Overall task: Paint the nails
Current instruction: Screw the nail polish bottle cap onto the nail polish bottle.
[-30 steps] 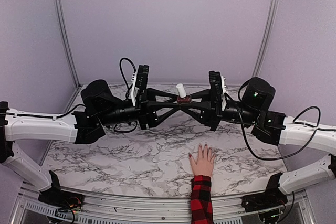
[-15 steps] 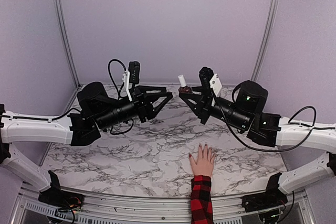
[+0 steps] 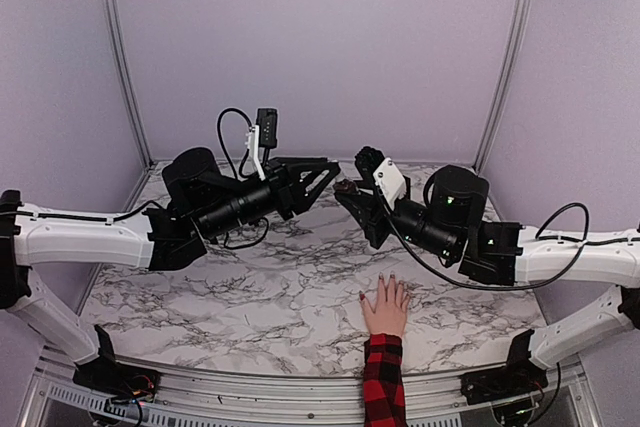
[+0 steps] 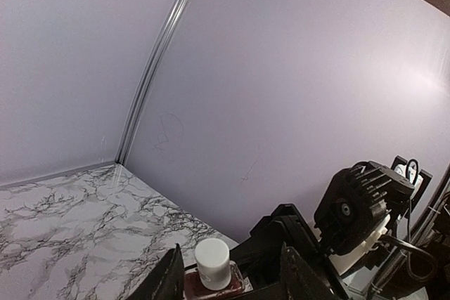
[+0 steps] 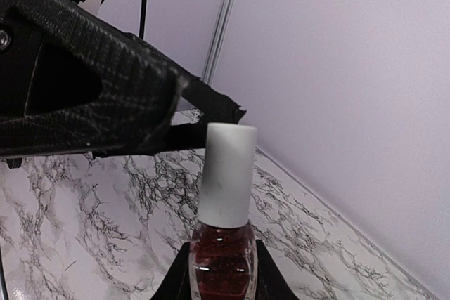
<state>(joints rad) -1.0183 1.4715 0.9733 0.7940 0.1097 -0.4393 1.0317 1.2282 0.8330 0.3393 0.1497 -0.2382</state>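
A pale hand [image 3: 385, 307] in a red-and-black plaid sleeve lies flat at the table's near edge, its dark nails [image 3: 391, 276] pointing away. My right gripper [image 3: 347, 190] [image 5: 223, 289] is shut on a dark-red nail-polish bottle [image 5: 223, 261] with a white cap [image 5: 226, 173], held upright above the table's back middle. My left gripper [image 3: 325, 175] [image 4: 232, 261] is open. Its fingers [image 4: 169, 279] stand either side of the cap [image 4: 212, 261] without touching it. Both grippers are well above and behind the hand.
The marbled tabletop [image 3: 250, 287] lies below. Lilac walls with metal corner posts [image 3: 120, 57] enclose the back and sides. The left gripper's black fingers [image 5: 105, 96] fill the upper left of the right wrist view.
The grippers were joined at the bottle, then drew apart with the bottle in the right one. The left gripper has now come back to the cap, and the right gripper has sunk and turned.
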